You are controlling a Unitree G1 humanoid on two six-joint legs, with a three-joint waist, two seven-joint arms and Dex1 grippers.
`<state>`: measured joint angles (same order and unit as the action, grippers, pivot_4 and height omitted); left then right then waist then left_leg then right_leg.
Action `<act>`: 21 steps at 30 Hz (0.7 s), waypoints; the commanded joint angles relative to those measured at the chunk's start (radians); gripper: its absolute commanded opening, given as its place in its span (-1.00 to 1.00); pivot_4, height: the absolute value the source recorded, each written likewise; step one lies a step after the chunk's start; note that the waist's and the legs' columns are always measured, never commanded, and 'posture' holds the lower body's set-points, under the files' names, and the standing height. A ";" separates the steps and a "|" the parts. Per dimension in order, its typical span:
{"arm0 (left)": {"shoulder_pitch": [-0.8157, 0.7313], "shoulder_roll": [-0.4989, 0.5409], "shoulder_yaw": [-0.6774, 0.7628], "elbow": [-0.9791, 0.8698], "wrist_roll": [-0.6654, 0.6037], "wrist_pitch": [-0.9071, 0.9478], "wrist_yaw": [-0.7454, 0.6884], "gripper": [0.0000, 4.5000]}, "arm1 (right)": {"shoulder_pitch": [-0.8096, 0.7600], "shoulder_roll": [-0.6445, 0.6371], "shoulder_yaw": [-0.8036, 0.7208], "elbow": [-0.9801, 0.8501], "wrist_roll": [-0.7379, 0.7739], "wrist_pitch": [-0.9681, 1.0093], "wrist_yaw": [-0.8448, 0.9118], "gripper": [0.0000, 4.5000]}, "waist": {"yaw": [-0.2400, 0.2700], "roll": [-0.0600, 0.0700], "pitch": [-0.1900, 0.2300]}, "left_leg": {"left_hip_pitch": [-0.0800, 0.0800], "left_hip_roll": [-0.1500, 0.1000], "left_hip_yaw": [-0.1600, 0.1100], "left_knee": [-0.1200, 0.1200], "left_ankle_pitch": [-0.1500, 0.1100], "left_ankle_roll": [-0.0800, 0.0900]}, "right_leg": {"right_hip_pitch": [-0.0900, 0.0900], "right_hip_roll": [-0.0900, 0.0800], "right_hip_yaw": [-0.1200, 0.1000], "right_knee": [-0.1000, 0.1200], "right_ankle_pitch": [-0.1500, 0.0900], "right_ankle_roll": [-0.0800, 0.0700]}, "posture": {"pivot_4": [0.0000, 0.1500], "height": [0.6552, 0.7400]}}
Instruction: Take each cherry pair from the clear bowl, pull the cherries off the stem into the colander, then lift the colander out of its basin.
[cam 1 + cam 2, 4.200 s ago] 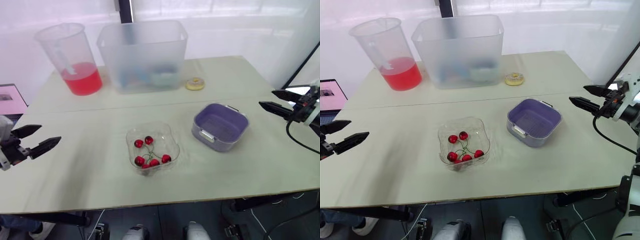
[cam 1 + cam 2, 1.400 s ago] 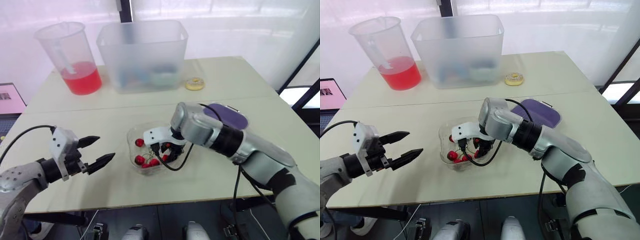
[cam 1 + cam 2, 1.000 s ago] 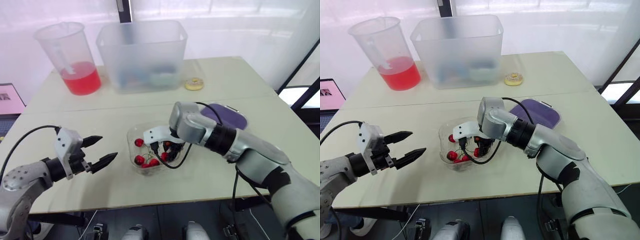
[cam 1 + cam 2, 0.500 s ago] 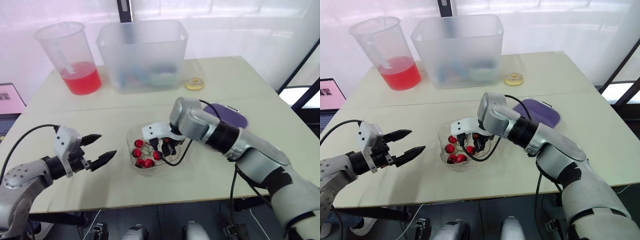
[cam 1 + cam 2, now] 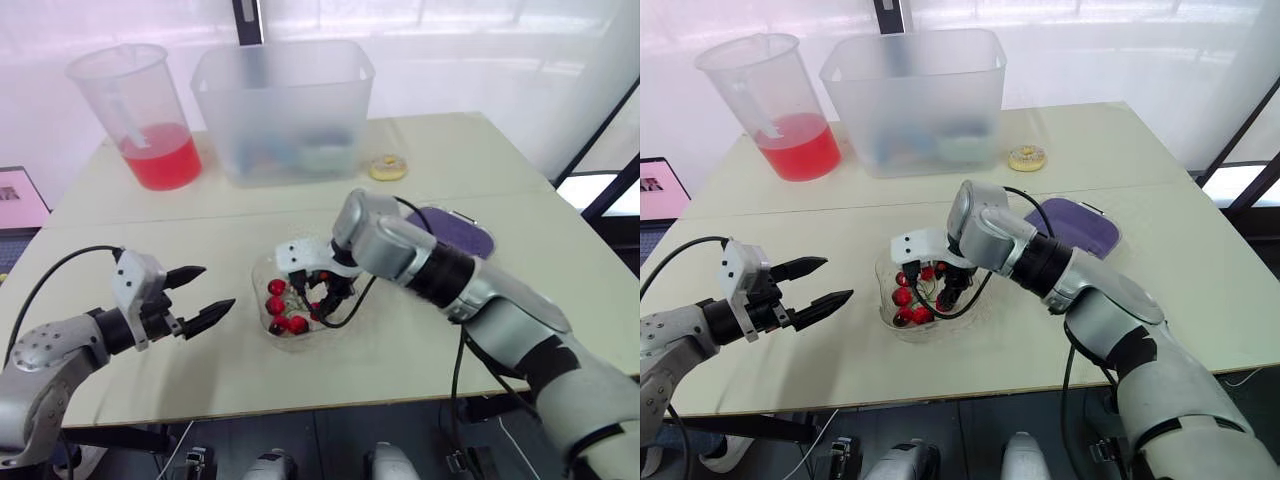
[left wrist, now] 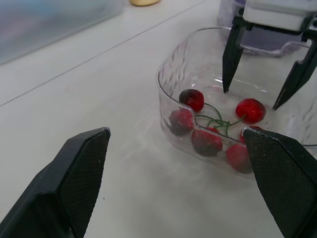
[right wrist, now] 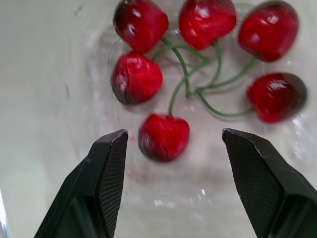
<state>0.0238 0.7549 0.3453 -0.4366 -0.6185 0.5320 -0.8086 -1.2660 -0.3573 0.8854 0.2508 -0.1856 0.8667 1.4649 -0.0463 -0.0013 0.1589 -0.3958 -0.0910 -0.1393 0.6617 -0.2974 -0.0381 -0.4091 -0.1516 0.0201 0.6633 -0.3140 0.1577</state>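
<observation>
Near the table's front stands the clear bowl point(image 5: 340, 311), with several red cherries point(image 5: 283, 308) on green stems bunched at its left side. My right gripper point(image 5: 322, 296) reaches down into the bowl, open. In the right wrist view its fingers straddle one cherry point(image 7: 164, 137) without touching it. The purple colander point(image 5: 461, 229) in its basin sits to the right, mostly hidden behind my right arm. My left gripper point(image 5: 196, 296) hovers open over the table left of the bowl and holds nothing. Its wrist view shows the bowl point(image 6: 164, 82) and the right gripper's fingers point(image 6: 231, 58).
A pitcher of red liquid point(image 5: 148, 117) and a large translucent bin point(image 5: 286, 108) stand at the back of the table. A small yellow roll point(image 5: 387, 168) lies right of the bin. The table's front edge runs just below the bowl.
The right gripper has moved left and down into the bowl, and the cherries have bunched toward the bowl's left side. The left gripper has moved toward the bowl.
</observation>
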 commanded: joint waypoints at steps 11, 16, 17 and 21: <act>-0.035 0.027 -0.013 -0.005 0.010 -0.011 -0.011 1.00 | 0.015 0.036 0.036 0.024 -0.031 0.039 -0.051 0.08 | 0.000 0.000 0.000 | 0.000 0.000 0.000 0.000 0.000 0.000 | 0.000 0.000 0.000 0.000 0.000 0.000 | 1.00 1.00; -0.045 0.023 -0.015 -0.002 0.009 -0.011 -0.012 1.00 | 0.012 0.034 0.041 0.025 -0.033 0.039 -0.050 0.08 | 0.000 0.000 0.000 | 0.000 0.000 0.000 0.000 0.000 0.000 | 0.000 0.000 0.000 0.000 0.000 0.000 | 1.00 1.00; -0.045 0.022 -0.015 -0.002 0.009 -0.011 -0.012 1.00 | 0.011 0.034 0.039 0.026 -0.033 0.039 -0.049 0.08 | 0.000 0.000 0.000 | 0.000 0.000 0.000 0.000 0.000 0.000 | 0.000 0.000 0.000 0.000 0.000 0.000 | 1.00 1.00; -0.044 0.021 -0.013 -0.002 0.010 -0.013 -0.014 1.00 | 0.007 0.033 0.032 0.025 -0.032 0.041 -0.051 0.08 | 0.000 0.000 0.000 | 0.000 0.000 0.000 0.000 0.000 0.000 | 0.000 0.000 0.000 0.000 0.000 0.000 | 1.00 1.00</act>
<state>-0.0113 0.7700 0.3254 -0.4319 -0.6090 0.5324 -0.8234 -1.2466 -0.3273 0.9307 0.2860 -0.2127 0.9084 1.4175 -0.0463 -0.0014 0.1589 -0.3957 -0.0912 -0.1395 0.6618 -0.2974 -0.0382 -0.4090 -0.1516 0.0200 0.6633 -0.3140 0.1577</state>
